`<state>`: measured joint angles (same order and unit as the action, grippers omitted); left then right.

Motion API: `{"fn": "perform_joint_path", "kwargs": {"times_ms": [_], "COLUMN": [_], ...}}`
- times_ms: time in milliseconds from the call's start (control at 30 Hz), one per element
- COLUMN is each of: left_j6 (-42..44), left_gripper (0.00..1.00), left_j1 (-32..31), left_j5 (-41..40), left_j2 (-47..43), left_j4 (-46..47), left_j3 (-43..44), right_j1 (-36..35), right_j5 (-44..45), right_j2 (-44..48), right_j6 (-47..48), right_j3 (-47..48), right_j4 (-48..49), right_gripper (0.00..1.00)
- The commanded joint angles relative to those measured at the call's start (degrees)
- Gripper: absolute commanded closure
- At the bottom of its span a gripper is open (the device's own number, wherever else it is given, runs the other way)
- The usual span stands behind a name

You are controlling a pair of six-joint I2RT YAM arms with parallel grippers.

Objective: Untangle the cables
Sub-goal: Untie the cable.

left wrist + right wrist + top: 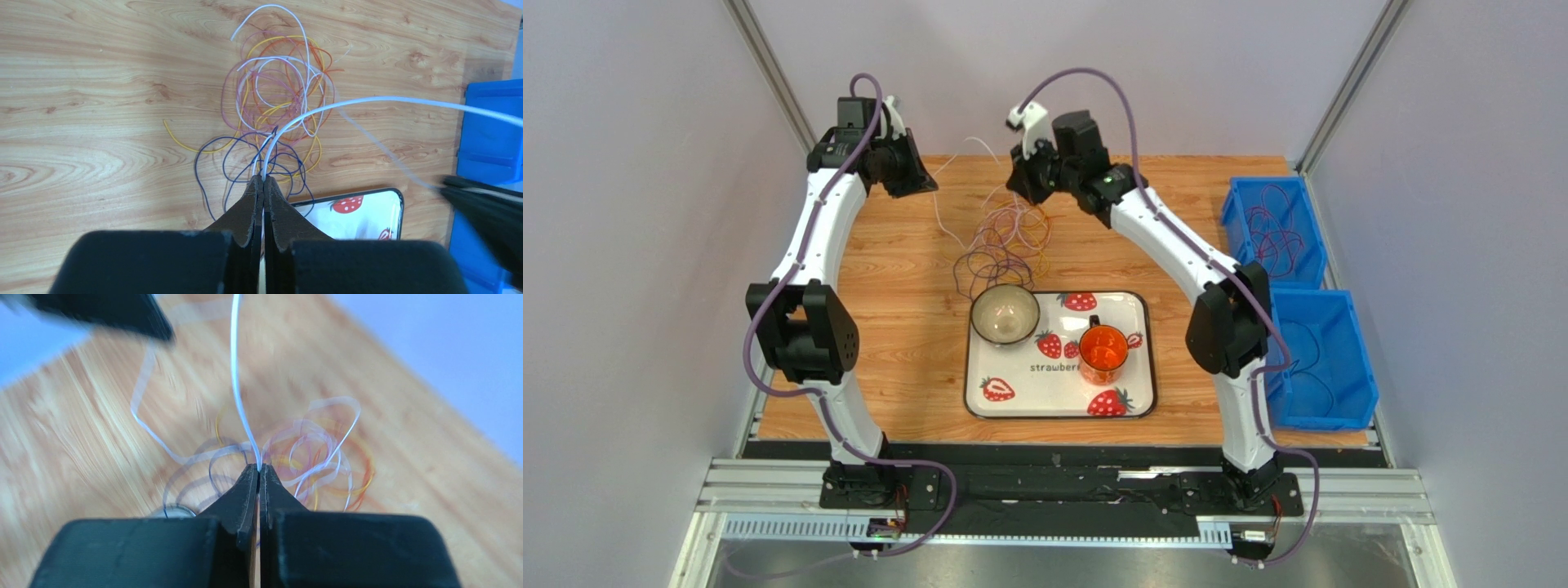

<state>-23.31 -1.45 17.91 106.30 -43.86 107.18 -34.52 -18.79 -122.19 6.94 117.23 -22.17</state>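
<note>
Just beyond the white strawberry-printed tray (1032, 392), the tangle of thin purple, orange, yellow and pink wire loops (1008, 239) lies on the wooden table (879, 306). Farther past the tray, the left hand (264, 180) and right hand (258, 471) each pinch 1 pale white wire (380, 101). It runs left to right between them, above the tangle.

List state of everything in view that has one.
left claw, shut on white cable
right claw, shut on white cable
white cable, lifted, strung between both claws
cable tangle, heaped on table, not separated
bowl, upright, empty
orange cup, upright on tray
far blue bin, holds several cables
near blue bin, holds a cable
</note>
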Motion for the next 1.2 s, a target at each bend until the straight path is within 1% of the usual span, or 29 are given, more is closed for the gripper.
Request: {"fn": "perform_joint_path", "kwargs": {"times_ms": [0, 33, 167, 400, 567, 600, 733, 800, 833, 933, 1000, 1067, 1100, 1133, 1167], "left_j6": [0.1, -0.1, -0.3, -0.8, -0.4, -0.2, 0.5, 0.5, 0.7, 0.8, 0.9, 1.1, 1.3, 1.3, 1.4], "left_gripper": [1.0, 1.0, 1.0, 1.0, 1.0, 1.0, 0.98, 0.95, 0.89, 0.82, 0.81, 0.83, 0.86, 0.93, 0.95], "left_j1": [0.2, 0.2, 0.2, 0.1, 0.0, -0.1, -0.4, -0.5, -0.6, -0.7, -0.8, -0.9, -1.1, -1.1, -1.1], "left_j5": [-0.7, -0.6, 0.0, 1.3, 1.3, 1.4, 1.0, 0.7, 0.6, 0.5, 0.5, 0.2, -0.2, -0.4, -0.6], "left_j2": [-0.7, -0.5, 0.4, 1.9, 4.0, 4.3, 5.6, 6.4, 6.9, 8.0, 8.3, 8.3, 8.1, 7.8, 7.6], "left_j4": [1.8, 1.9, 2.2, 3.3, 3.3, 3.3, 3.3, 3.3, 3.3, 3.3, 3.2, 3.0, 2.9, 3.0, 3.0], "left_j3": [-0.3, -0.5, -0.6, -1.3, -1.0, -1.0, -0.8, -0.8, -0.8, -0.5, -0.4, -0.3, -0.4, -0.4, -0.6], "right_j1": [0.2, 0.2, 0.2, 0.2, 0.2, 0.2, 0.2, 0.2, 0.2, 0.2, 0.2, 0.2, 0.2, 0.2, 0.2], "right_j5": [-2.4, -2.8, -4.9, -8.4, -7.8, -7.0, -5.3, -4.7, -4.3, -4.1, -2.8, -0.5, 0.4, 1.4, 4.4], "right_j2": [7.6, 8.1, 10.8, 13.8, 16.0, 16.2, 17.8, 19.3, 20.8, 23.2, 25.2, 25.9, 26.0, 26.1, 26.1], "right_j6": [-6.6, -9.4, -13.2, -17.5, -18.6, -18.5, -17.6, -16.9, -16.3, -14.7, -13.1, -10.8, -10.3, -9.8, -9.3], "right_j3": [9.1, 10.8, 13.5, 19.4, 22.0, 24.2, 28.0, 27.9, 27.7, 25.7, 23.6, 20.3, 19.3, 18.3, 15.6], "right_j4": [3.4, 3.8, 7.6, 10.4, 15.0, 15.2, 16.1, 17.3, 17.7, 18.0, 17.6, 15.6, 14.5, 12.1, 10.8], "right_gripper": [1.0, 1.0, 1.0, 1.0, 1.0, 1.0, 1.0, 1.0, 1.0, 1.0, 1.0, 1.0, 1.0, 1.0, 1.0]}}
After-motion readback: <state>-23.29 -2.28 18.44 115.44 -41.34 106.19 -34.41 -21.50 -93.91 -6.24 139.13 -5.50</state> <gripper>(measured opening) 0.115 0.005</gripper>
